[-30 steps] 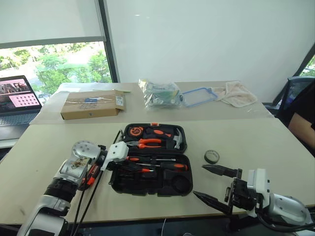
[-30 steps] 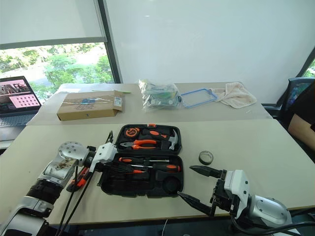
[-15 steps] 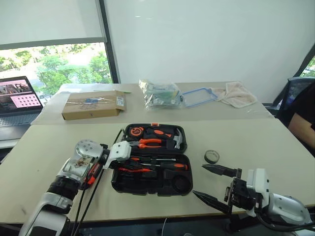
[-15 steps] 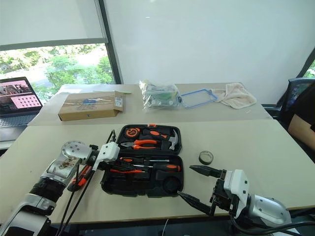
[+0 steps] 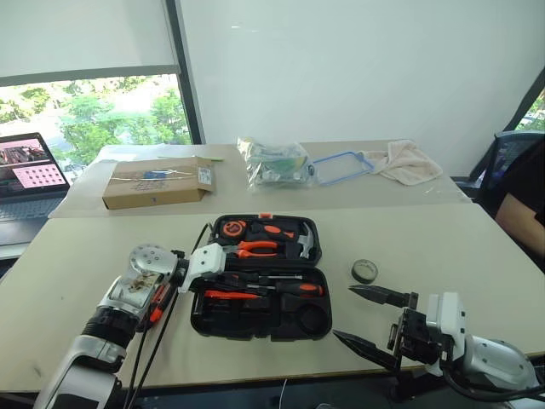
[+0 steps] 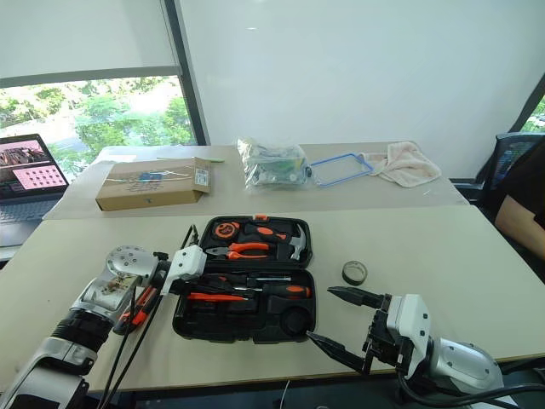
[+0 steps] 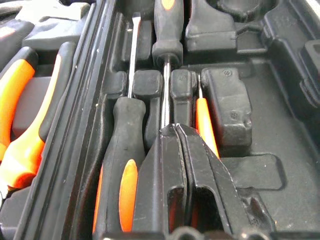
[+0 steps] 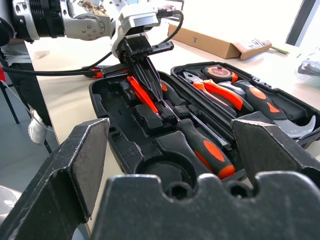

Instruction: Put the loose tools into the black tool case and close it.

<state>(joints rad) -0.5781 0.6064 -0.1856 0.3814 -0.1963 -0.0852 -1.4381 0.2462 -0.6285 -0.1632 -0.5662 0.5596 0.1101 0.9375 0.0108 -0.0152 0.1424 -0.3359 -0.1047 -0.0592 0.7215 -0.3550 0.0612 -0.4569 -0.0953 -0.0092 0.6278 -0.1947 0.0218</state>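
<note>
The black tool case (image 5: 260, 277) lay open on the near table (image 5: 443, 247), its lid half toward the far side and its tray half toward the robot. In the lid sat the pliers (image 5: 255, 248), a hammer (image 5: 305, 243) and a round orange-and-black item too small to tell. In the tray two black-and-orange screwdrivers (image 6: 285, 290) lay in their recesses, with the slim orange screwdriver (image 6: 210, 296) lying just nearer the robot.

The left arm reached in from the case's left side, forearm angled across the table edge, wrist bent so that the left gripper (image 6: 204, 285) pointed across the tray and slightly down. Its fingers (image 7: 175, 165) were pressed together with nothing between them, their tips over the tray between the shaft of one screwdriver and the slim orange one. Whether the tips touched either tool could not be told. A second black-and-orange handle (image 7: 117, 165) lay in the recess beside them.

The right arm hung low near the table's front edge, right of the case, held about level and aimed toward the case. The right gripper (image 5: 368, 319) stood spread wide, its two black fingers well apart and holding nothing.

The small black tape roll (image 5: 364, 271) lay flat on the table to the right of the case, apart from it and beyond the right gripper
</note>
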